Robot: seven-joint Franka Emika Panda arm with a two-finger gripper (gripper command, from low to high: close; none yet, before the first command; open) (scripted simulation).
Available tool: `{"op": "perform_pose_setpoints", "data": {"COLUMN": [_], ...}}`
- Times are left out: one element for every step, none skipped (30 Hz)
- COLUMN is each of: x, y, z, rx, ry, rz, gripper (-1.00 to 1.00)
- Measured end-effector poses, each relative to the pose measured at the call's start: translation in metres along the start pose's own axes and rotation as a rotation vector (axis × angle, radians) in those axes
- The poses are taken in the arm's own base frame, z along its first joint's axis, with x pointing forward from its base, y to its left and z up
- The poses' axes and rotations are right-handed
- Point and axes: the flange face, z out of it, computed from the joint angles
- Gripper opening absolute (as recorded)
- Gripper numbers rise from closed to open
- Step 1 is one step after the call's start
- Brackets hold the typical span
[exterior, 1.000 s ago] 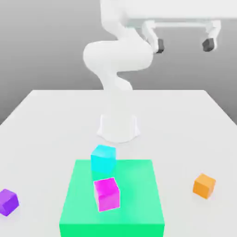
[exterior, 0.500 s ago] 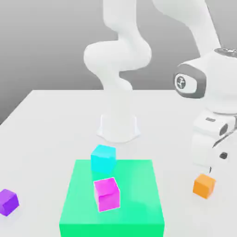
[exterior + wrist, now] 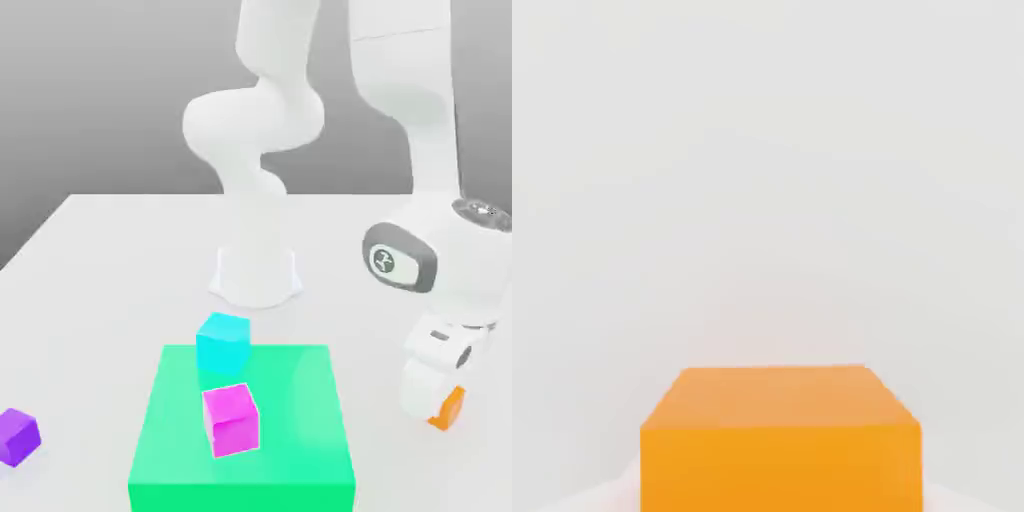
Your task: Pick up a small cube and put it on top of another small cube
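Orange cube (image 3: 449,409) sits on the white bench (image 3: 100,260) at the exterior view's right, the arm's hand lowered over it and hiding most of it; the fingers have pinched together on it, judging by the hand view, ready for lifting. Well apart, the purple cube (image 3: 18,436) waits at the left edge, a likely stacking base. Magenta (image 3: 232,419) and cyan (image 3: 222,342) cubes occupy the green pad (image 3: 300,440).

A small plain orange cube (image 3: 449,408) sits on the white tabletop at the exterior view's right, largely hidden behind the robot's hand. Seen close from the hand camera, its faces (image 3: 780,440) are flat and unmarked.
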Motion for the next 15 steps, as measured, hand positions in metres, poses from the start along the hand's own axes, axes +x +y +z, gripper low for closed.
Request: {"op": "perform_pose_setpoints", "data": {"x": [0.000, 0.000, 0.000, 0.001, 0.007, 0.014, 0.023, 0.028, 0.034, 0.038, 0.040, 0.040, 0.040, 0.040, 0.039], "y": [0.000, 0.000, 0.000, 0.004, 0.015, 0.029, 0.050, 0.065, 0.085, 0.103, 0.117, 0.131, 0.146, 0.161, 0.178], "z": [-0.010, -0.021, -0.032, -0.042, -0.053, -0.063, -0.073, -0.083, -0.093, -0.103, -0.112, -0.122, -0.131, -0.139, -0.148], "rx": [0.000, 0.000, 0.000, -0.001, -0.004, -0.007, -0.010, -0.012, -0.014, -0.016, -0.017, -0.018, -0.019, -0.019, -0.018], "ry": [0.000, 0.000, 0.000, 0.001, 0.003, 0.005, 0.006, 0.007, 0.008, 0.009, 0.009, 0.009, 0.009, 0.008, 0.007], "rz": [0.000, 0.000, 0.000, 0.003, 0.014, 0.028, 0.060, 0.072, 0.096, 0.116, 0.126, 0.133, 0.144, 0.158, 0.173], "gripper": [-1.00, -1.00, -1.00, -1.00, -1.00, -1.00, -1.00, -1.00, -1.00, -1.00, -1.00, -1.00, -1.00, -1.00, -1.00]}}
